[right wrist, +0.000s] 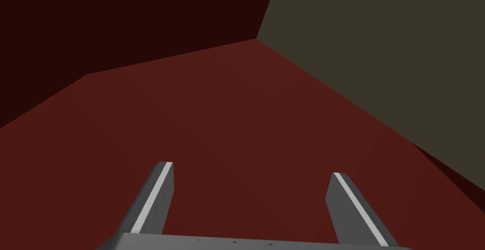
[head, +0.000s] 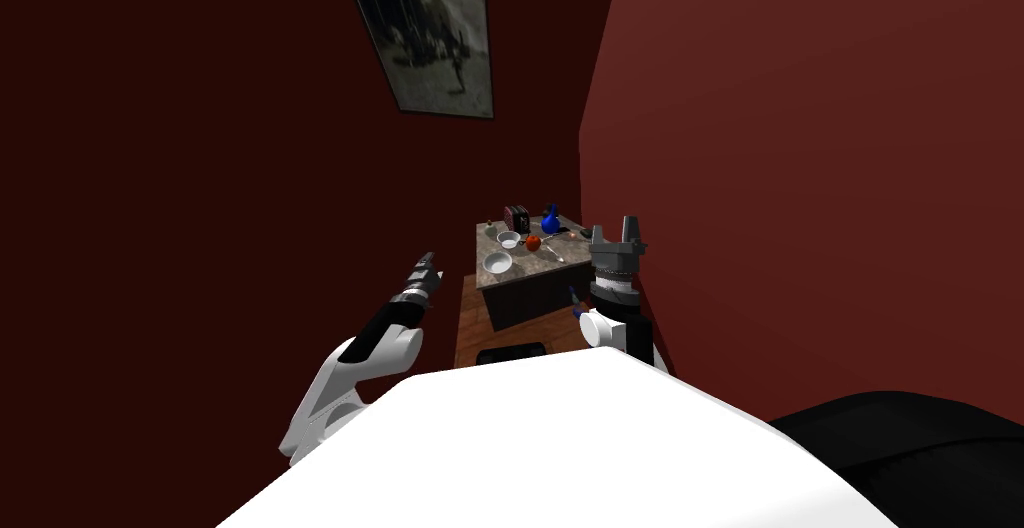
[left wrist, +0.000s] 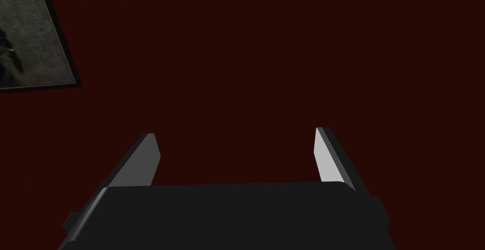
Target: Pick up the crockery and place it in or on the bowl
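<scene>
Ahead at 12 o'clock, stone-topped table (head: 530,260) carries near white bowl (head: 497,263) and far white bowl (head: 509,239) | left gripper (head: 425,270), 10 o'clock, fingers spread, empty | right gripper (head: 615,230), 1 o'clock, fingers spread, empty

Ahead, tucked into the corner of two walls: a table (head: 530,266). At its back edge, a toaster (head: 517,216), with a vase (head: 550,219) just to the right. Before the toaster, a bowl (head: 509,239); just right of that, a round fruit (head: 533,243). Nearer, by the front left corner, a second bowl (head: 497,263). High on the wall behind, a framed picture (head: 430,37). Left of the table and short of it, the left gripper (head: 428,258); by its right side, the right gripper (head: 615,226).
</scene>
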Tool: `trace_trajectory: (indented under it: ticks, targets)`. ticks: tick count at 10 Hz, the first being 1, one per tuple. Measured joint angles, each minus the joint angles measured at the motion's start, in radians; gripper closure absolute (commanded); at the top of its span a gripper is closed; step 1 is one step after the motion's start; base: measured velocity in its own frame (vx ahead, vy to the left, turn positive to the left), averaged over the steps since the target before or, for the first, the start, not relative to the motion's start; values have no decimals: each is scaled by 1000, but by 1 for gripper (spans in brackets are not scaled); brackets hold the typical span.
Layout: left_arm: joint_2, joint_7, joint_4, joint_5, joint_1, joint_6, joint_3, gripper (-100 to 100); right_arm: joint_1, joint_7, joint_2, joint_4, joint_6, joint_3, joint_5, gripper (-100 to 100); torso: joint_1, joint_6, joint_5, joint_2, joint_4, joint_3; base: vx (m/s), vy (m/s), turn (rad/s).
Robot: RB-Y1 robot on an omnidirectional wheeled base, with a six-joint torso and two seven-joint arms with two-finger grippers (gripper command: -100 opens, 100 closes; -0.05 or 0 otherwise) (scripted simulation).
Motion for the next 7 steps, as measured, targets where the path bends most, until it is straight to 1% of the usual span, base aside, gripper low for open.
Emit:
trace_trajectory:
  ticks: [1, 6, 7]
  targets:
    - [-2, 1, 2, 0, -5, 28, -2, -100, 0, 0, 0, 0, 0, 0, 0, 0, 0, 0, 0, 0, 0, 0, 3, 7, 9]
    - [-3, 5, 5, 2, -30, 143, -5, -100, 0, 0, 0, 0, 0, 0, 0, 0, 0, 0, 0, 0, 0, 0, 8, 6, -66]
    - [-2, 6, 7, 4, -37, 172, -5, -100, 0, 0, 0, 0, 0, 0, 0, 0, 0, 0, 0, 0, 0, 0, 4, 3, 10]
